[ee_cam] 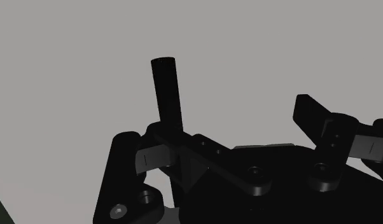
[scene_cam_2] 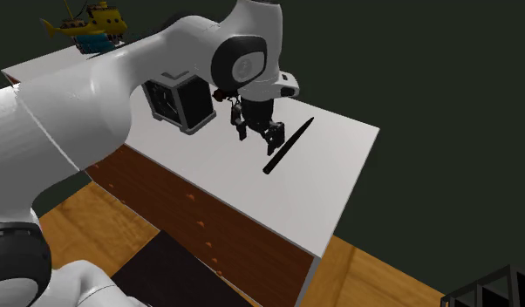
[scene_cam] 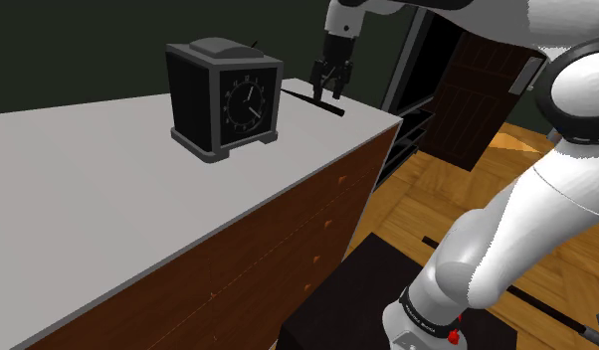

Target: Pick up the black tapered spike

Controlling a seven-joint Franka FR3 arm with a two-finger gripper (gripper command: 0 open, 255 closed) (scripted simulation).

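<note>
Spike [scene_cam_2: 289, 145]: black, tapered, lying flat on the white surface [scene_cam_2: 339, 201] beside a clock [scene_cam: 226, 99]. Fingers [ee_cam: 123, 168]: spread wide above it to straddle its shaft; apparently gripping nothing.

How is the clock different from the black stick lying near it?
The clock is a big boxy block; the spike is long and thin. The clock stands upright, while the spike lies flat. The clock has a face with pale marks and hands; the spike is plain. Both are black and rest on the same pale table top.
</note>
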